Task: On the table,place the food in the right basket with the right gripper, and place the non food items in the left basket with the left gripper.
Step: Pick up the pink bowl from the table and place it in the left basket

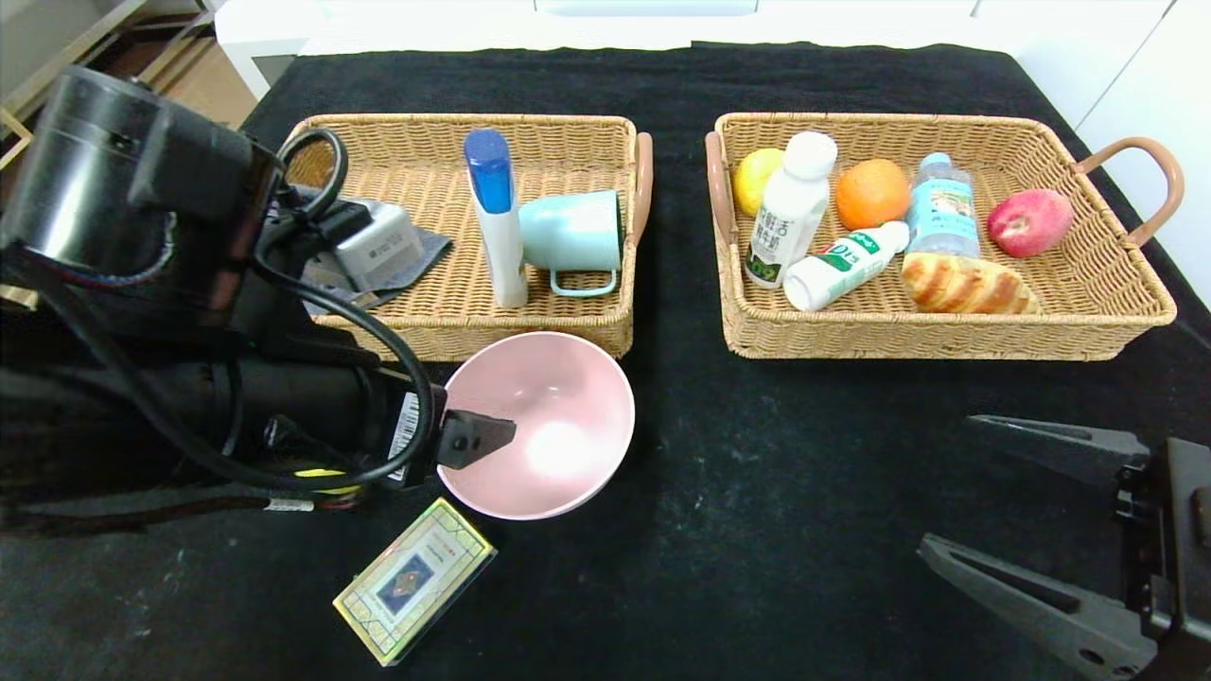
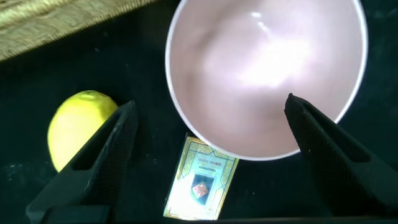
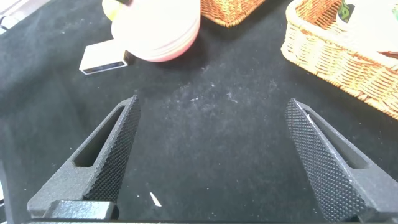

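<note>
A pink bowl [image 1: 553, 407] stands on the black table in front of the left basket [image 1: 558, 326]. My left gripper [image 1: 464, 440] is open and hovers over the bowl's left rim; in the left wrist view [image 2: 209, 106] one finger is over the bowl's inside [image 2: 267, 68] and the other is outside it. A lemon [image 2: 78, 127] lies beside that outer finger, hidden under the arm in the head view. A gold-edged card box [image 1: 413, 580] lies in front of the bowl. My right gripper [image 1: 946, 487] is open and empty at the front right.
The left basket holds a blue-capped white bottle [image 1: 497, 218], a teal mug [image 1: 572, 236], and a grey box on a cloth [image 1: 378, 248]. The right basket [image 1: 946, 336] holds a lemon, orange, apple, bread and three bottles.
</note>
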Tool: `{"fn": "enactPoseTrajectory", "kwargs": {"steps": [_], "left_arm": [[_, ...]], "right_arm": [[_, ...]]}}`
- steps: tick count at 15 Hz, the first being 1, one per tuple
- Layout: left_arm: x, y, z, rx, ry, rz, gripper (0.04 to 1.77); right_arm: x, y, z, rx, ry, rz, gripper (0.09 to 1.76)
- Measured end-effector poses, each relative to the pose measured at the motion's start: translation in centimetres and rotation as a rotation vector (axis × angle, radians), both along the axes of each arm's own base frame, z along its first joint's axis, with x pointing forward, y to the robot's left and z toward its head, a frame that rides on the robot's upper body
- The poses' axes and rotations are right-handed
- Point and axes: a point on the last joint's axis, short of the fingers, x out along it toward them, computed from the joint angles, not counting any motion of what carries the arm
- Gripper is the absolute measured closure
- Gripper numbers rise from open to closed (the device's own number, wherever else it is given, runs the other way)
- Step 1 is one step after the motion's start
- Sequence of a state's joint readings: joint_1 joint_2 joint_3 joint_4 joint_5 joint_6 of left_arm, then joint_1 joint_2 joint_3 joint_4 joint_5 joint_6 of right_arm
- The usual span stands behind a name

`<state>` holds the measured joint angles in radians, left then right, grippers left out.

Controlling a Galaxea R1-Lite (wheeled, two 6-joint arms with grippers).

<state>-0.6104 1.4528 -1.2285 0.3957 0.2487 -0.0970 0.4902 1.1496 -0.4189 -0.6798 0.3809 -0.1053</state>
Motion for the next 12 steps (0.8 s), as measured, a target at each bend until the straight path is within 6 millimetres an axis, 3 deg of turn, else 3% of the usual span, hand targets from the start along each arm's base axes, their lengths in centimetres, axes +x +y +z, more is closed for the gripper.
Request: {"fn": "enactPoseTrajectory", "kwargs": {"steps": [12], "left_arm": [[3.4, -1.8, -3.2, 0.005, 0.064, 0.105, 0.09]], "right_arm": [[-0.1, -0.1, 0.1, 0.003, -0.004, -0.004, 0.14]]}}
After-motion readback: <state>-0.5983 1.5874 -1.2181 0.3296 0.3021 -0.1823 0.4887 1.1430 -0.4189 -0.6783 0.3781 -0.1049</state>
